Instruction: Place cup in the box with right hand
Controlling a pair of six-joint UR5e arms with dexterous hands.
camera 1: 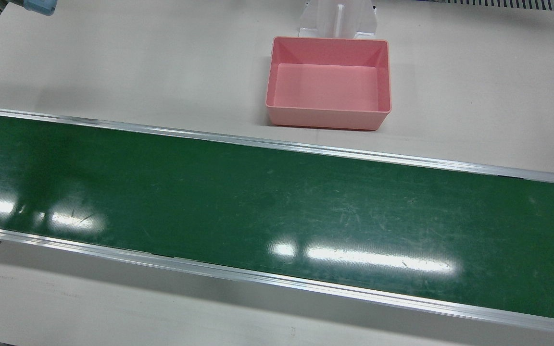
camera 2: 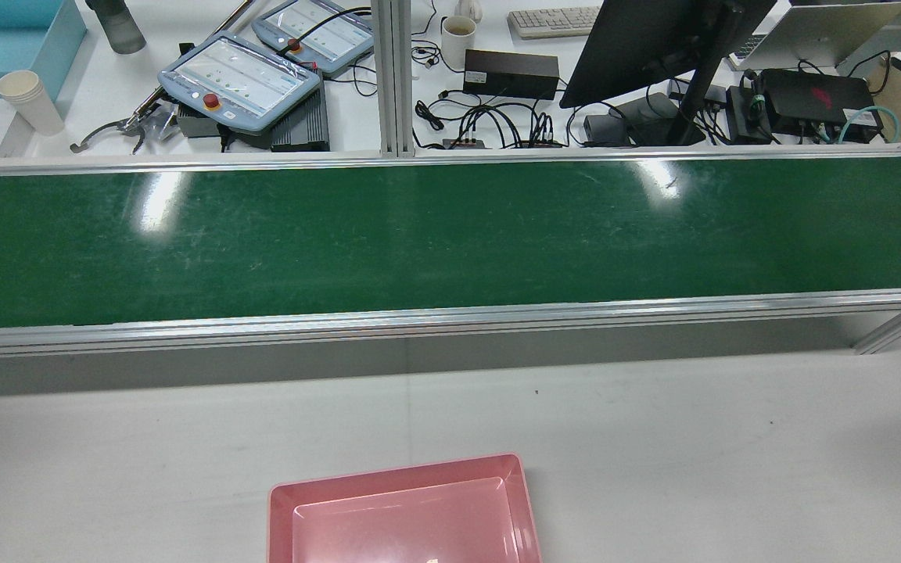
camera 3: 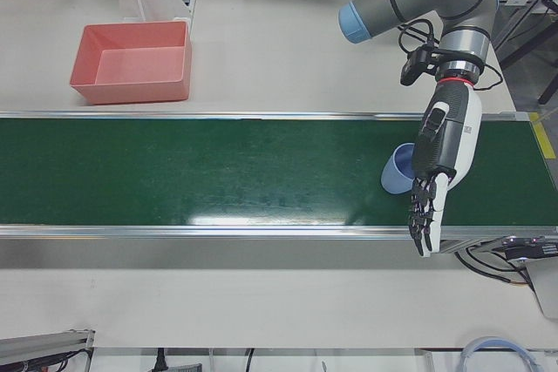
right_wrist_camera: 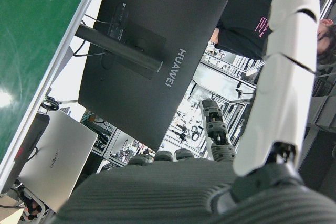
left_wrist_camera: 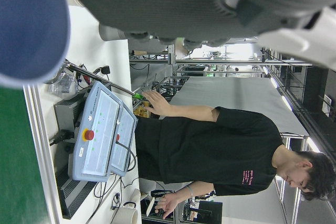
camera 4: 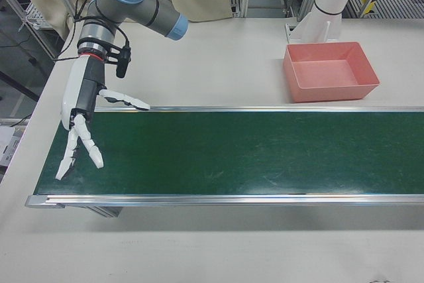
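Belt [camera 1: 277, 206]: green conveyor with bright metal rails, running the full width of the desk [camera 1: 113, 67]; its middle stretch lies bare in the front view and the rear view.
Cup [camera 3: 399, 170]: blue, on the belt at the robot's left end, standing upright with its mouth up; it fills the upper corner of the left hand view [left_wrist_camera: 29, 24].
Left hand [camera 3: 433, 172]: hangs over the belt just beside the cup, partly in front of it; fingers [camera 3: 423, 215] extended and pointing down past the near rail, holding nothing. Whether it touches the cup, I cannot tell.
Right hand [camera 4: 83, 124]: at the opposite end of the belt, well apart from the cup; white fingers [camera 4: 78, 145] spread wide above the green surface, one [camera 4: 126, 101] reaching sideways toward the far rail; holding nothing.
Box [camera 1: 329, 81]: pink, rectangular, open-topped and with nothing inside; on the pale desk behind the belt, close to the far rail, directly in front of a white pedestal [camera 1: 337, 18]. Also at the bottom edge of the rear view [camera 2: 403, 512].
Beyond the belt, rear view: two teach pendants [camera 2: 239, 78], a dark monitor [camera 2: 654, 47], a stack of paper cups [camera 2: 30, 102], tangled cables.
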